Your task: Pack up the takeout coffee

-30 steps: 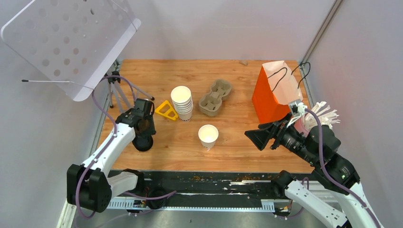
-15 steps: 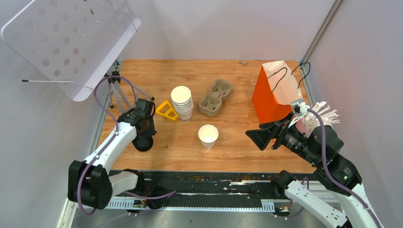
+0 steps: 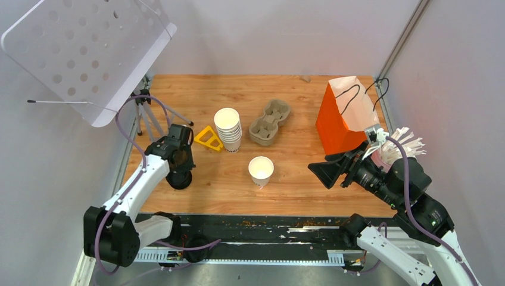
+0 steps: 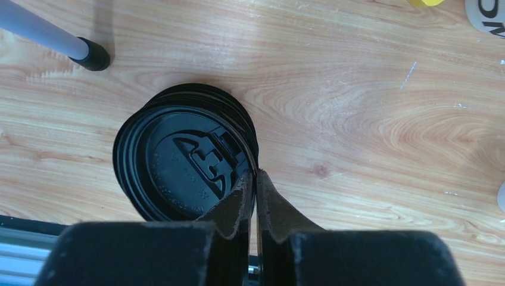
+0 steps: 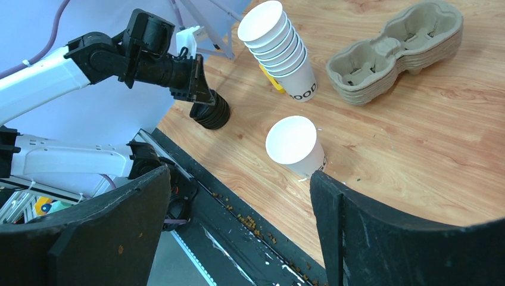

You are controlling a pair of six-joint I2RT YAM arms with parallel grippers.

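Since the left pincer [image 4: 255,179] has its jaws almost together on the near-right rim of the top lid [image 4: 184,167], with only that thin edge between the pads, the lift should go straight up and slowly, so that one lid comes away and the lower lids [image 4: 121,156] stay down. If two rise together, a regrip would be wise. The single white cup [image 3: 261,168] stands upright and lidless well off to this pincer's right, with nothing between them. A tripod foot [image 4: 92,56] sits ahead and left of the pincer, a yellow piece [image 3: 208,138] and the stack of cups [image 3: 228,128] ahead and right; none looks to block the way. The right pincer [image 5: 235,190] hangs wide open, holding nothing, beyond the cup
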